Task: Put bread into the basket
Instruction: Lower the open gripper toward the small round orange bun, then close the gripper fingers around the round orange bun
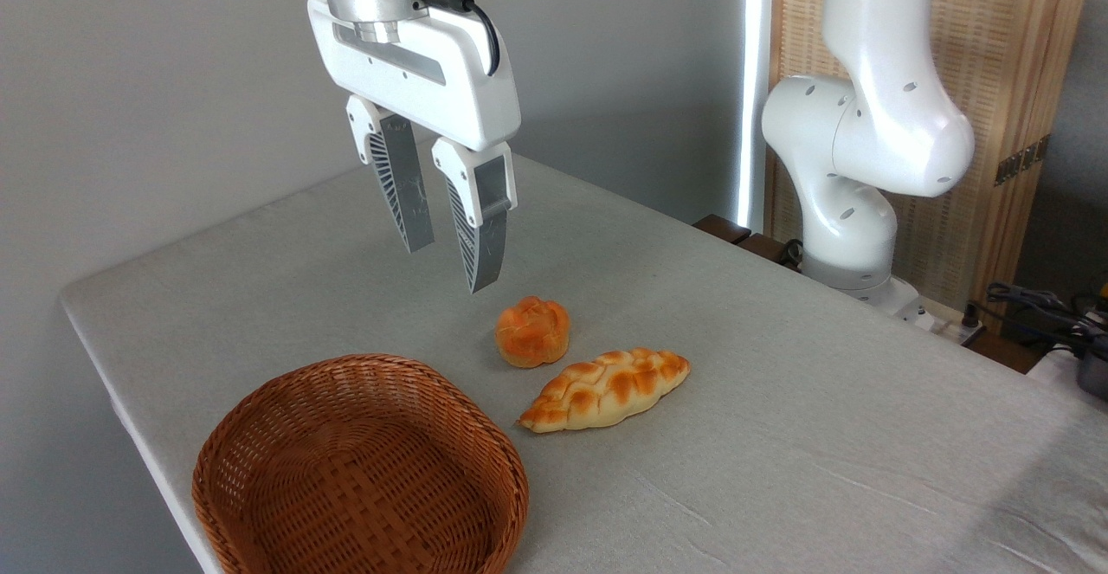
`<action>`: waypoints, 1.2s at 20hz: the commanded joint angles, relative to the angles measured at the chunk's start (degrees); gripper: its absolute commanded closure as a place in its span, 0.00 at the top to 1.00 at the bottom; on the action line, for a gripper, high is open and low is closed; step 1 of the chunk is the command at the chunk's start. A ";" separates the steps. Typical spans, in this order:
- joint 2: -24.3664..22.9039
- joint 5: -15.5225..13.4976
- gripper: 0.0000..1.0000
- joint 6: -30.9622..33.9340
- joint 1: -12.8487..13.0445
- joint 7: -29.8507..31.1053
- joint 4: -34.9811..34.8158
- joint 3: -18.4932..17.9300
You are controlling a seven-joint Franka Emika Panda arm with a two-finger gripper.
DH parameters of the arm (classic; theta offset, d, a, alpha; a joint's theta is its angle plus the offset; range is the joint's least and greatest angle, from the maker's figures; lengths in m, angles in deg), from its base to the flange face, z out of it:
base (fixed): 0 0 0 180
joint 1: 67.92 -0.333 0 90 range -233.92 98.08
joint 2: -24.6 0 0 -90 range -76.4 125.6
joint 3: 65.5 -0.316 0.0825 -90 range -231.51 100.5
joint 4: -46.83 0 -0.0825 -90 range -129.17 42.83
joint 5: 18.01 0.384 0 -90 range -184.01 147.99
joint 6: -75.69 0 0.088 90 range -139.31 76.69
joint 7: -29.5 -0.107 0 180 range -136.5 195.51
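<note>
At the lower left we see the basket (359, 468) on the table (779, 435). Right of it lies a braided loaf (604, 389), and just behind that sits the bun (532, 331), mid-frame. Above the bun, upper left, our gripper (452, 248) hangs with fingers fully spread, pinching nothing.

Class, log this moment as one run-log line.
pincer: open, empty, above table | bun: on table | basket: empty | braided loaf: beside bun
</note>
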 commanded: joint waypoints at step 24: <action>-14.57 -0.45 1.00 -23.34 11.16 -5.24 -43.01 1.77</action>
